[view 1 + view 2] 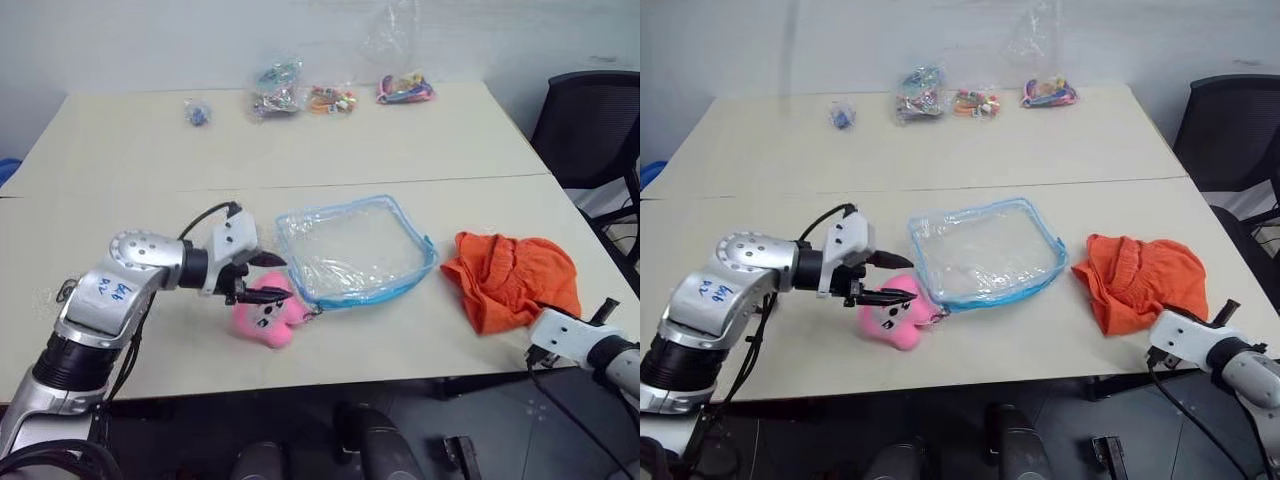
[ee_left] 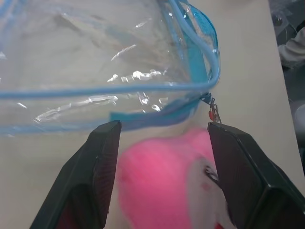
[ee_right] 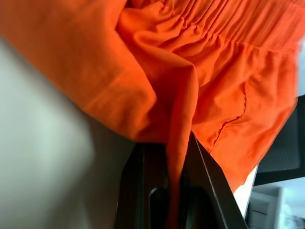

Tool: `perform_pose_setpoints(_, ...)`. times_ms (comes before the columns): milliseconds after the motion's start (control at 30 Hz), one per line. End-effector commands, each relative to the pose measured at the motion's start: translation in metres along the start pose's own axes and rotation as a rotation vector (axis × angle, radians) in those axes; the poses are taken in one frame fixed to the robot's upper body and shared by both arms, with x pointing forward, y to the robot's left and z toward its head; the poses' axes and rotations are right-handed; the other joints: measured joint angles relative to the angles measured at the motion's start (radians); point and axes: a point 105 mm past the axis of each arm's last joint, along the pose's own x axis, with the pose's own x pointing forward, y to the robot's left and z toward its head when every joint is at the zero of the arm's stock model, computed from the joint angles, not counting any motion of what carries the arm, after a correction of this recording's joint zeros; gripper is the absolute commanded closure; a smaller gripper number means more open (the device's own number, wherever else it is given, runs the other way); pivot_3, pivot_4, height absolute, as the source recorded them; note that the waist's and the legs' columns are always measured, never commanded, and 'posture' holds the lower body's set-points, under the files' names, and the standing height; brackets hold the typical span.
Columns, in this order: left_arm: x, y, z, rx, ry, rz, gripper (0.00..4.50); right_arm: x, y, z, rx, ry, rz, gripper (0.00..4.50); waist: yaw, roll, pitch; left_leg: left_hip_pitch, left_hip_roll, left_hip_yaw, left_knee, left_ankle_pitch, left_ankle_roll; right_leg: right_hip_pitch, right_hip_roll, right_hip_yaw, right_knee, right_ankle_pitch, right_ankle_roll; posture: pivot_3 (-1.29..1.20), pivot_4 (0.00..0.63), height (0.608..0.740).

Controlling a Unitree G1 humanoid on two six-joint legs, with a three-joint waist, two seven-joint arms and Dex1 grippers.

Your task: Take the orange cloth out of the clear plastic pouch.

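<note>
The clear plastic pouch point(image 1: 350, 250) lies flat on the table with nothing orange inside it, its light-blue zipper edging toward me. A pink plush charm point(image 1: 268, 318) hangs off its near left corner. My left gripper point(image 1: 276, 279) hovers open just over the charm, both fingers point(image 2: 102, 162) spread partway and holding nothing. To the right of the pouch the orange cloth point(image 1: 515, 280) rests crumpled on the table. At its near edge my right gripper point(image 3: 174, 200) is shut on a fold of the orange cloth.
Several small bags of colourful trinkets point(image 1: 275, 88) line the far side of the table point(image 1: 400, 150). A black chair point(image 1: 590, 130) stands beyond the right edge. The table's front edge runs just below the charm and the cloth.
</note>
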Motion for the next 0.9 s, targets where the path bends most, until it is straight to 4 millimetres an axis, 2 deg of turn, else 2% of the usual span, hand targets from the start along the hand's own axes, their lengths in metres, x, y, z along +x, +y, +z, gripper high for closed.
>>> perform_pose_setpoints(33,-0.013,0.010,0.013,0.050,-0.037,0.020,1.43,-0.005,-0.007,-0.025,-0.075,0.086,0.008,4.50,-0.005,0.000,0.000,0.002,0.000,0.000,-0.001,0.000,0.000,0.001,0.000,0.000,-0.001,0.000,0.000,0.00,0.150,0.740)
perform_pose_setpoints(133,-0.019,0.011,0.015,0.054,-0.048,-0.006,1.43,-0.005,-0.015,-0.034,-0.052,0.102,-0.014,4.50,-0.008,0.000,0.000,0.004,0.000,0.000,-0.006,0.000,0.000,0.004,0.000,0.000,-0.004,-0.001,0.002,0.00,0.150,0.740)
perform_pose_setpoints(267,-0.031,0.003,0.016,0.070,-0.060,-0.066,1.43,-0.007,-0.028,-0.029,0.071,0.054,-0.047,4.50,-0.010,0.000,0.000,0.005,0.001,0.000,-0.008,0.000,-0.001,0.003,0.000,0.000,-0.004,-0.001,0.002,0.00,0.150,0.740)
perform_pose_setpoints(433,-0.041,0.011,0.012,0.053,-0.071,-0.047,1.39,-0.019,-0.044,-0.014,0.284,-0.031,-0.041,3.05,-0.010,0.000,0.000,0.006,0.000,0.000,-0.008,0.000,-0.001,0.004,0.000,0.000,-0.003,-0.001,0.002,0.00,0.150,0.740)
perform_pose_setpoints(533,-0.047,0.018,0.010,0.042,-0.084,-0.019,1.39,-0.034,-0.057,-0.011,0.424,-0.050,-0.034,2.04,-0.009,0.001,0.000,0.006,0.000,-0.001,-0.008,0.001,-0.001,0.004,0.001,0.000,-0.003,-0.001,0.002,0.00,0.150,0.740)
perform_pose_setpoints(667,-0.060,0.026,0.006,0.031,-0.087,0.025,1.39,-0.073,-0.069,-0.010,0.717,-0.072,0.017,0.66,-0.007,0.001,0.000,0.006,0.001,-0.001,-0.009,0.000,-0.001,0.004,0.001,0.000,-0.003,-0.001,0.002,0.00,0.150,0.740)
perform_pose_setpoints(733,-0.070,0.030,0.005,0.025,-0.090,0.046,1.39,-0.098,-0.066,-0.012,0.867,-0.047,0.094,0.07,-0.005,0.001,0.000,0.006,0.001,-0.001,-0.009,0.000,-0.001,0.003,0.001,-0.001,-0.004,-0.001,0.002,0.00,0.150,0.740)
perform_pose_setpoints(833,-0.084,0.035,0.006,0.001,-0.115,0.066,1.39,-0.131,-0.064,-0.022,1.029,0.012,0.135,0.07,-0.002,0.001,0.000,0.005,0.001,-0.002,-0.009,-0.001,0.001,0.004,0.000,-0.001,-0.004,-0.001,0.002,0.00,0.150,0.740)
perform_pose_setpoints(900,-0.088,0.036,0.007,-0.006,-0.126,0.065,1.39,-0.143,-0.066,-0.030,1.100,0.044,0.116,0.07,-0.002,0.001,0.000,0.006,0.001,-0.002,-0.009,-0.001,0.002,0.004,0.000,-0.001,-0.005,-0.001,0.002,0.00,0.150,0.740)
